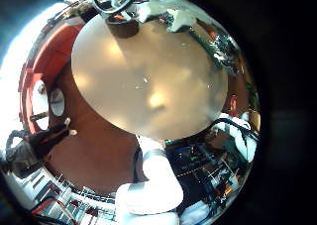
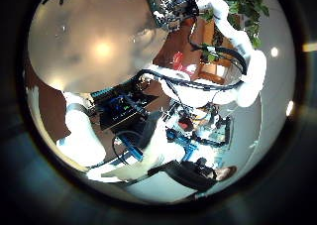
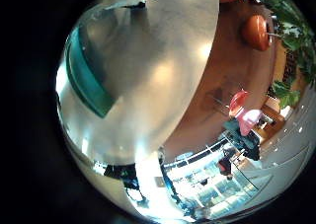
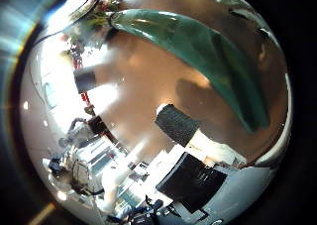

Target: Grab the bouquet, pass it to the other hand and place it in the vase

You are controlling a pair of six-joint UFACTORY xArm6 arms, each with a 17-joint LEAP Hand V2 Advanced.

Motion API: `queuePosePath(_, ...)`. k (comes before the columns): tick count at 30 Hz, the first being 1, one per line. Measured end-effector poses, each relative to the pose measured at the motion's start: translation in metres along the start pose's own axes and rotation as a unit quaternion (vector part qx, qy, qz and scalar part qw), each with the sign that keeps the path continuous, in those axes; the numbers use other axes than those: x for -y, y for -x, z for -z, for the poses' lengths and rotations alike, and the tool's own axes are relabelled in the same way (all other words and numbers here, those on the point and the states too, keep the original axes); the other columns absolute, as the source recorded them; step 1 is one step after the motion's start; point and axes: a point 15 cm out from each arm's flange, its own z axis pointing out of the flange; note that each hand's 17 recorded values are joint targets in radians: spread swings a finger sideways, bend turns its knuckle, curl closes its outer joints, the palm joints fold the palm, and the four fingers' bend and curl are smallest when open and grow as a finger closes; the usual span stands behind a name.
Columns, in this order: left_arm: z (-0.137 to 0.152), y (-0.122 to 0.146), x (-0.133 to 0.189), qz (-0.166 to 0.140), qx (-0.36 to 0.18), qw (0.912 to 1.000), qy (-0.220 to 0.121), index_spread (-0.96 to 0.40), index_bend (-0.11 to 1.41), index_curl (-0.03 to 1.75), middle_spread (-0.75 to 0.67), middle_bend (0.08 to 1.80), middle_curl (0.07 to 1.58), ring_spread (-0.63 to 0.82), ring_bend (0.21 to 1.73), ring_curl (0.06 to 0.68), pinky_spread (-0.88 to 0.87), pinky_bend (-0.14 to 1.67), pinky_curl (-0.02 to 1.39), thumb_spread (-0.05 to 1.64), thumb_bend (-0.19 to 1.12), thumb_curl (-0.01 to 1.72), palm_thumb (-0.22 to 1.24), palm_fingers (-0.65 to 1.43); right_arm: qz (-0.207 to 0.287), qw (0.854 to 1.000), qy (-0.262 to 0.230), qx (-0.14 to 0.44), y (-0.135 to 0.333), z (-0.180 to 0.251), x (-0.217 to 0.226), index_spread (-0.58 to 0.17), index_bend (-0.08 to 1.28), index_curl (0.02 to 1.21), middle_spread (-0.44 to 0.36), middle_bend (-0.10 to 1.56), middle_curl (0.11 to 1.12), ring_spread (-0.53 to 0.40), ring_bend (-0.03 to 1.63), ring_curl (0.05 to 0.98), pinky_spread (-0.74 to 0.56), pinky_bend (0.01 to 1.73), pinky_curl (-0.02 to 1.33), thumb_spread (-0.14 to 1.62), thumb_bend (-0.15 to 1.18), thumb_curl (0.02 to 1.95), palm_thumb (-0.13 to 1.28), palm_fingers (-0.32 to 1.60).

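The long paper-wrapped bouquet (image 4: 203,56) runs close across the right hand's palm, apparently above the round smooth table (image 4: 129,96), near the upright cylindrical vase (image 4: 178,124), probably for passing; neither hand's finger state can be told

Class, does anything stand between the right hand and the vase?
Yes, something does. In the left palm's view the vase stands on the table well away from the right hand, with pale star-shaped things between them.
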Motion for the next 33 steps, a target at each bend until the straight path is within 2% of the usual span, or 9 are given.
queuePosePath(7, 0.001, 0.003, -0.003, 0.000, 0.003, 1.0000, 0.001, 0.08, 0.18, 0.36, 0.44, 0.20, 0.33, 0.58, 0.44, 0.209, 0.55, 0.18, 0.26, 1.13, -0.02, 0.30, 0.22, 0.08, 0.011, 1.000, 0.017, -0.009, 0.019, -0.014, 0.000, -0.220, 0.22, 0.40, -0.025, 0.46, 0.44, -0.139, 1.00, 0.374, 0.05, 0.72, 0.21, 1.07, -0.01, 0.38, 0.50, 0.47)
queuePosePath(13, 0.000, 0.002, -0.004, -0.001, 0.000, 1.0000, 0.002, 0.08, 0.18, 0.36, 0.44, 0.19, 0.33, 0.58, 0.44, 0.209, 0.55, 0.18, 0.26, 1.13, -0.02, 0.30, 0.22, 0.08, 0.012, 0.999, 0.035, -0.019, 0.023, -0.030, 0.002, -0.278, 0.30, 0.44, -0.079, 0.57, 0.48, -0.195, 1.02, 0.375, -0.01, 0.68, 0.16, 1.05, -0.01, 0.41, 0.61, 0.65)
queuePosePath(15, -0.001, 0.002, -0.004, -0.002, -0.001, 1.0000, 0.003, 0.08, 0.18, 0.36, 0.44, 0.19, 0.33, 0.58, 0.44, 0.209, 0.55, 0.18, 0.26, 1.13, -0.02, 0.30, 0.22, 0.08, 0.011, 0.998, 0.043, -0.035, 0.020, -0.036, 0.004, -0.305, 0.30, 0.45, -0.102, 0.61, 0.50, -0.214, 1.05, 0.381, -0.07, 0.72, 0.15, 1.05, -0.01, 0.42, 0.65, 0.77)
queuePosePath(17, 0.000, 0.003, -0.004, -0.003, 0.001, 1.0000, 0.001, 0.08, 0.18, 0.36, 0.44, 0.19, 0.33, 0.58, 0.44, 0.209, 0.55, 0.18, 0.26, 1.13, -0.02, 0.30, 0.22, 0.08, 0.004, 0.998, 0.045, -0.050, 0.018, -0.038, 0.004, -0.355, 0.30, 0.46, -0.145, 0.65, 0.51, -0.237, 1.09, 0.384, -0.23, 0.85, 0.17, 1.04, 0.01, 0.44, 0.71, 1.06)
queuePosePath(18, 0.001, 0.004, -0.004, -0.003, 0.001, 1.0000, 0.000, 0.08, 0.18, 0.36, 0.44, 0.19, 0.33, 0.58, 0.44, 0.209, 0.55, 0.18, 0.26, 1.13, -0.02, 0.30, 0.22, 0.08, 0.003, 0.997, 0.045, -0.057, 0.016, -0.038, 0.004, -0.382, 0.37, 0.50, -0.168, 0.73, 0.56, -0.239, 1.10, 0.409, -0.32, 0.93, 0.21, 1.03, 0.01, 0.45, 0.77, 1.23)
queuePosePath(21, 0.004, 0.003, -0.004, -0.003, 0.001, 1.0000, -0.003, 0.08, 0.18, 0.36, 0.44, 0.19, 0.33, 0.58, 0.44, 0.209, 0.55, 0.18, 0.26, 1.13, -0.02, 0.30, 0.22, 0.08, 0.001, 0.997, 0.036, -0.067, 0.018, -0.034, 0.005, -0.414, 0.49, 0.59, -0.192, 0.85, 0.62, -0.238, 1.17, 0.456, -0.36, 1.06, 0.28, 1.00, 0.03, 0.48, 0.85, 1.32)
queuePosePath(23, 0.003, 0.004, -0.004, -0.003, 0.002, 1.0000, -0.002, 0.08, 0.18, 0.36, 0.44, 0.19, 0.33, 0.58, 0.44, 0.209, 0.55, 0.18, 0.26, 1.13, -0.02, 0.30, 0.22, 0.08, 0.001, 0.998, 0.018, -0.068, 0.022, -0.026, 0.010, -0.434, 0.64, 0.68, -0.204, 0.97, 0.69, -0.240, 1.22, 0.496, -0.33, 1.21, 0.35, 0.98, 0.04, 0.51, 0.93, 1.31)
queuePosePath(27, 0.003, 0.006, -0.004, -0.007, 0.001, 1.0000, -0.001, 0.08, 0.18, 0.36, 0.44, 0.19, 0.33, 0.58, 0.44, 0.209, 0.55, 0.18, 0.26, 1.13, -0.02, 0.30, 0.22, 0.08, 0.001, 0.996, -0.069, -0.060, 0.029, 0.009, 0.034, -0.420, 0.87, 0.81, -0.194, 1.15, 0.77, -0.236, 1.30, 0.552, -0.28, 1.34, 0.42, 0.96, 0.10, 0.59, 1.08, 1.26)
queuePosePath(33, 0.002, 0.010, -0.006, -0.010, -0.002, 0.9999, -0.002, 0.08, 0.18, 0.36, 0.44, 0.19, 0.33, 0.58, 0.44, 0.209, 0.55, 0.18, 0.26, 1.13, -0.02, 0.30, 0.22, 0.09, -0.002, 0.981, -0.189, -0.047, 0.029, 0.095, 0.034, -0.371, 1.03, 0.91, -0.164, 1.29, 0.81, -0.227, 1.38, 0.615, -0.23, 1.42, 0.49, 0.93, 0.13, 0.68, 1.15, 1.18)
